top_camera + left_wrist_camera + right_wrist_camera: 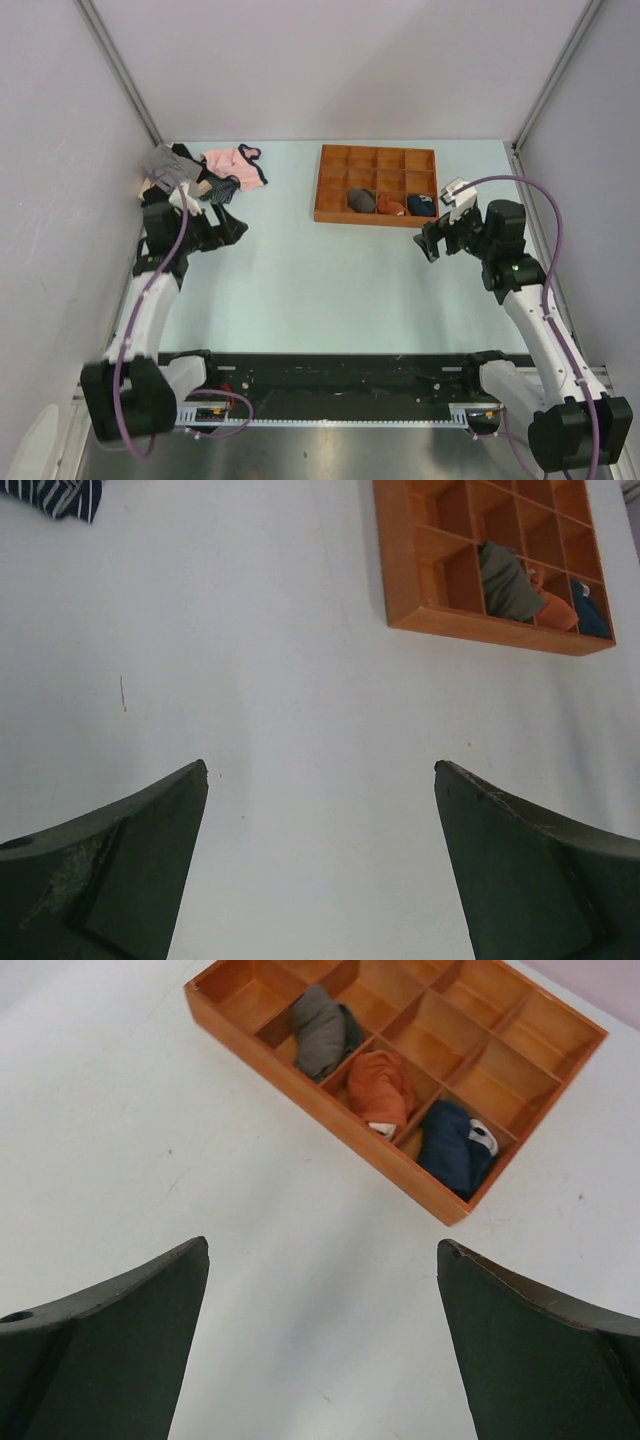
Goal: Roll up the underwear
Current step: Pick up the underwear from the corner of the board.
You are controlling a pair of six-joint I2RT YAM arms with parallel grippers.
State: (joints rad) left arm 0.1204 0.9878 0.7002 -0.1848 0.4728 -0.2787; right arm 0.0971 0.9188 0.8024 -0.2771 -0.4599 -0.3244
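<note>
The underwear (236,165), light pink with dark navy edging, lies spread at the far left of the table; neither wrist view shows it. My left gripper (232,228) hovers a little nearer than it and slightly to its left, apart from it. In the left wrist view that gripper (320,768) is open over bare table. My right gripper (428,243) hangs near the right side, just in front of the tray's right corner. The right wrist view shows it (322,1245) open, nothing between its fingers.
An orange compartment tray (321,185) stands at the back centre-right, holding a grey bundle (320,1030), an orange bundle (380,1085) and a navy bundle (450,1145) in its front row. A pile of grey, black and tan garments (172,163) lies left of the underwear. A striped navy garment (60,495) lies nearby.
</note>
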